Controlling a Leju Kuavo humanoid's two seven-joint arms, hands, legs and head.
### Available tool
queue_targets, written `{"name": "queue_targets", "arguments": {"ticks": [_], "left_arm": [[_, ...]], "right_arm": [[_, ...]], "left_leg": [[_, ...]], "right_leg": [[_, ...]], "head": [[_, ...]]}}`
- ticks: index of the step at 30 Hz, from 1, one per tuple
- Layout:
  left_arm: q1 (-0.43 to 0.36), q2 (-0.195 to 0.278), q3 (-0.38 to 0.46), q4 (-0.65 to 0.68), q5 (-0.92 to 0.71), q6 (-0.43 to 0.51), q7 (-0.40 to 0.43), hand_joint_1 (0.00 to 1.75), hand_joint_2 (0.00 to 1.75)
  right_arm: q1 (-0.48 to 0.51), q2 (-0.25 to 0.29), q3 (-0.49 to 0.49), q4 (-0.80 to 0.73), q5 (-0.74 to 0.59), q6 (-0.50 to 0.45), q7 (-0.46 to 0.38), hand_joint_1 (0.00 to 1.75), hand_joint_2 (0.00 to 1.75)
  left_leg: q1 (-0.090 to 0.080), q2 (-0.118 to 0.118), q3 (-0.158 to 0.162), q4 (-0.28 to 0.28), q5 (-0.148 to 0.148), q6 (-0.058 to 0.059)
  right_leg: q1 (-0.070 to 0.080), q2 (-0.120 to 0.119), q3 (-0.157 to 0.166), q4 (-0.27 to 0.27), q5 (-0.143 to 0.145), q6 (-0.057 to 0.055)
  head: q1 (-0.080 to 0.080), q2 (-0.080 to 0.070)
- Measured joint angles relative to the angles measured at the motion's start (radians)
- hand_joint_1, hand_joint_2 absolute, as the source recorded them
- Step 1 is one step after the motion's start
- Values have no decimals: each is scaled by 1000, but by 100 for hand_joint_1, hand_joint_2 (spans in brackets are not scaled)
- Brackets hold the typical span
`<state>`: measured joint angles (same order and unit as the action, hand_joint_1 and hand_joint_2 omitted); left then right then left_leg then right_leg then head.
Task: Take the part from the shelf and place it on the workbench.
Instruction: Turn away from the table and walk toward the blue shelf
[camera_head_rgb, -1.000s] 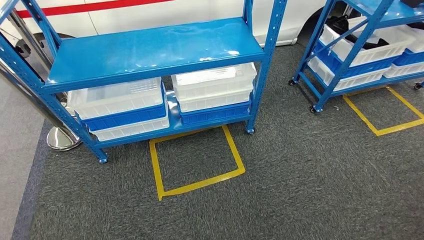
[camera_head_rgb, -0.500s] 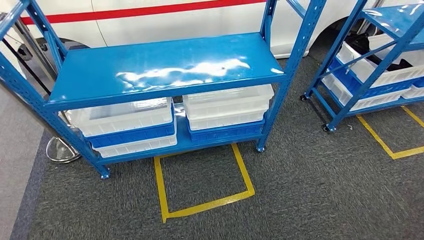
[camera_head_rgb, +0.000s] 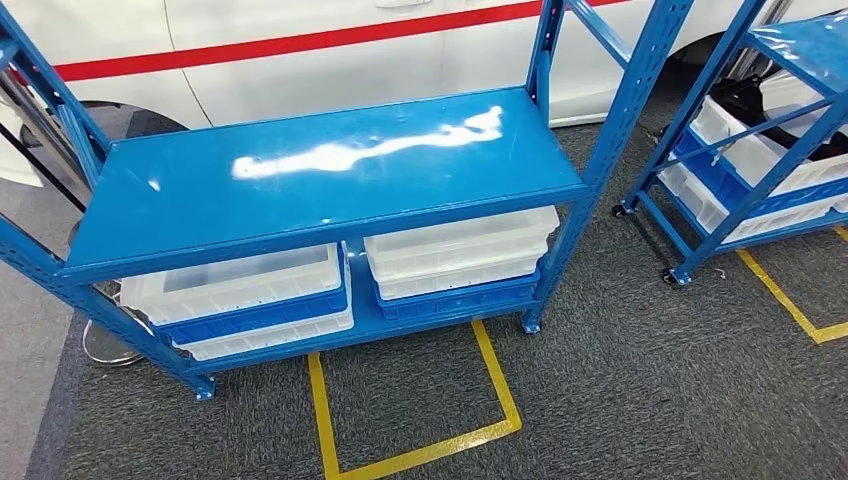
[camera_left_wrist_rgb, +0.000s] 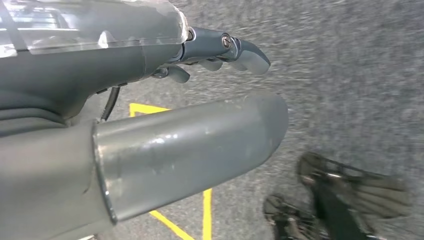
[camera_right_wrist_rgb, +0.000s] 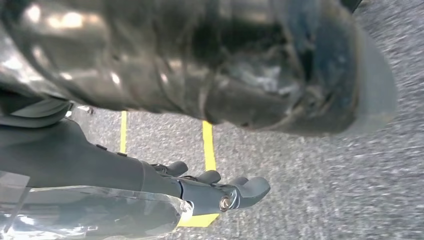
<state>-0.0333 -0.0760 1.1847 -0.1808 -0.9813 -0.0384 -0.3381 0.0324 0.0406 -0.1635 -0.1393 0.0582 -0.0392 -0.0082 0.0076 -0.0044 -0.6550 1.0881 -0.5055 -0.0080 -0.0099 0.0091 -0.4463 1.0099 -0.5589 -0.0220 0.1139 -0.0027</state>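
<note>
A blue shelf (camera_head_rgb: 330, 175) stands on grey carpet (camera_head_rgb: 640, 400) with white bins under it.

The shelf's top board is bare and shiny. On its bottom board sit two stacks of white and blue bins (camera_head_rgb: 455, 262), one by the left end and one by the right end. I cannot tell which bin has the part. A yellow tape square (camera_head_rgb: 415, 410) lies on the carpet at the front edge of the shelf. The left hand (camera_left_wrist_rgb: 200, 90) hangs over the carpet, fingers loosely apart, holding nothing. The right hand (camera_right_wrist_rgb: 200, 145) hangs over the carpet too, fingers a little bent, with nothing in it.
</note>
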Motion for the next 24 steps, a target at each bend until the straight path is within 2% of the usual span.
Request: {"name": "queue_targets", "arguments": {"ticks": [1,2,4,5,6,7,9,10,11,12,13,14,15,16,18,20,21,22,24], "left_arm": [[2,0,0,0,-1,1,1,0,0],[2,0,0,0,-1,3,1,0,0],[-3,0,-1,-1,-3,4,2,0,0],[-5,0,-2,-1,-3,4,2,0,0],[-8,0,-2,-1,-3,5,2,0,0],[-10,0,-3,-1,-4,5,2,0,0],[-12,1,-3,-1,-4,5,2,0,0],[-12,1,-3,-1,-4,5,2,0,0],[-12,1,-3,-1,-4,5,2,0,0],[-10,1,-3,-1,-4,5,2,0,0],[-8,1,-3,-1,-4,5,2,0,0],[-6,0,-3,-1,-4,5,2,0,0],[-5,0,-3,-1,-4,5,2,0,0],[-6,-1,-3,-1,-4,5,2,0,0],[-9,-1,-3,-1,-4,5,3,0,0],[-11,-2,-3,-1,-4,5,3,0,0],[-12,-2,-3,-1,-4,5,3,0,0],[-12,-2,-4,-2,-4,5,3,0,0],[-12,0,-4,-2,-4,6,3,0,0]], "right_arm": [[-1,1,0,2,0,0,0,0,0],[-3,1,0,3,0,0,0,0,0],[-10,2,0,2,-1,0,-1,0,0],[-13,2,0,2,-1,0,-1,0,0],[-16,2,0,2,-1,-1,-1,0,0],[-17,2,0,1,-1,-1,-1,0,0],[-18,3,0,1,-1,0,-1,0,0],[-18,3,0,1,-1,0,-1,0,0],[-16,3,0,1,-1,0,-1,0,0],[-14,2,0,1,-1,-1,0,0,0],[-11,2,0,2,-1,-1,0,0,0],[-7,2,0,3,-1,-1,0,0,0],[-4,1,0,4,-1,-1,0,0,0],[-4,1,0,5,-1,-1,0,0,0],[-7,1,0,6,-1,-1,-1,0,0],[-9,3,0,6,-1,-1,-1,0,0],[-8,4,0,6,-1,-1,-1,0,0],[-8,4,0,6,-1,-1,-1,0,0],[-7,4,0,6,-1,-1,-1,0,0]], "left_leg": [[-3,1,-1,-26,63,7],[-6,1,0,-37,94,14],[-8,0,15,-37,90,29],[-7,-1,24,-43,84,36],[-5,-1,34,-51,79,44],[-4,0,44,-56,72,49],[-4,1,61,-60,55,55],[-4,0,71,-60,46,56],[-5,-2,84,-60,35,55],[-5,-3,100,-60,24,55],[-5,-5,116,-60,12,52],[-5,-6,128,-60,1,48],[-6,-7,135,-59,-8,43],[-6,-8,136,-59,-15,37],[-6,-8,137,-63,-21,26],[-6,-5,143,-60,-31,16],[-6,-4,136,-38,-45,12],[-5,-2,115,7,-67,7],[-2,-2,37,139,-113,0]], "right_leg": [[1,2,10,2,-15,7],[2,4,20,3,-28,14],[-1,5,37,-3,-48,30],[-2,3,38,7,-58,35],[-4,1,24,38,-73,40],[-5,-1,-7,93,-94,44],[-5,-3,-104,236,-132,51],[-6,-3,-148,285,-132,54],[-6,-3,-176,299,-107,54],[-6,-4,-185,272,-61,53],[-5,-4,-180,214,-1,50],[-3,-4,-170,155,48,45],[0,-4,-158,103,78,38],[4,-5,-150,70,88,32],[9,-4,-143,48,75,21],[2,-4,-127,32,70,10],[-1,-6,-115,23,69,4],[-4,-8,-104,16,66,-1],[-4,-11,-88,12,56,-7]], "head": [[0,0],[0,0],[0,0],[0,0],[0,0],[0,0],[0,0],[0,0],[1,0],[1,0],[1,0],[0,0],[0,0],[0,0],[0,0],[0,0],[0,0],[0,0],[-1,0]]}}
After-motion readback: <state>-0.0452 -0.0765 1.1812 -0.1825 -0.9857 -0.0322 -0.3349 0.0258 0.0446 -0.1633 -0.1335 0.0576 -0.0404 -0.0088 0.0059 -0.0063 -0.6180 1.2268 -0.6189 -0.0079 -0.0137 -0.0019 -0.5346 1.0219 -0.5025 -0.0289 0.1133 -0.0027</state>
